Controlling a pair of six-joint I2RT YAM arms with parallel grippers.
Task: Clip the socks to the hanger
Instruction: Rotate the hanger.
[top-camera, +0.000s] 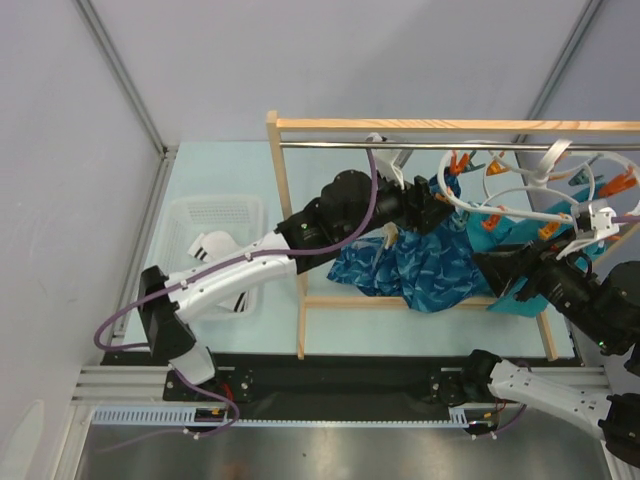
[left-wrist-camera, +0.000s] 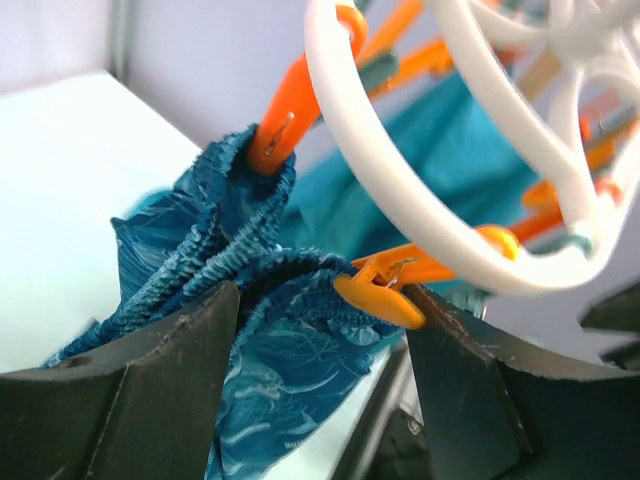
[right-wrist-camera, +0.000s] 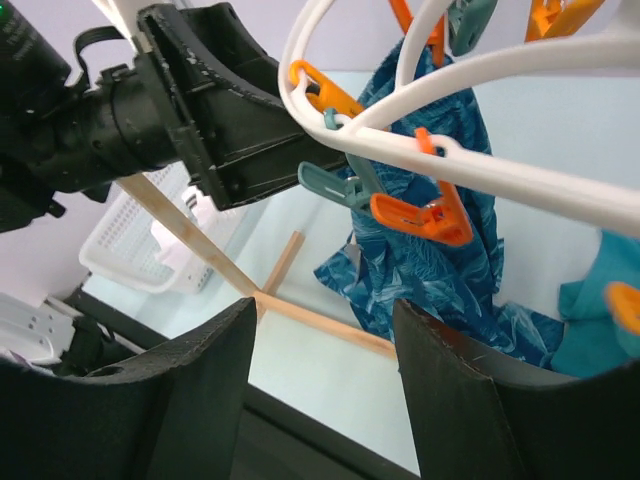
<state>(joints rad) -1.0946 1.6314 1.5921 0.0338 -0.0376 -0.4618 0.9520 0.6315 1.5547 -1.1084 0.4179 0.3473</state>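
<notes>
Left end effector (left-wrist-camera: 320, 295): fingers spread, nothing pinched. An orange clip (left-wrist-camera: 385, 290) and bunched blue cloth (left-wrist-camera: 270, 330) sit between them, with the hanger (left-wrist-camera: 400, 200) ring just above.

Right end effector (right-wrist-camera: 320, 320): fingers spread, empty, under the hanger ring. A second clip (right-wrist-camera: 425, 215) is above it.

Socks (top-camera: 207, 246): well apart from both, far left of the left end effector, in a white basket (top-camera: 215, 203) on the worktop (top-camera: 220, 170). Two striped cuffs show; the socks seem partly hidden beneath the left arm.
</notes>
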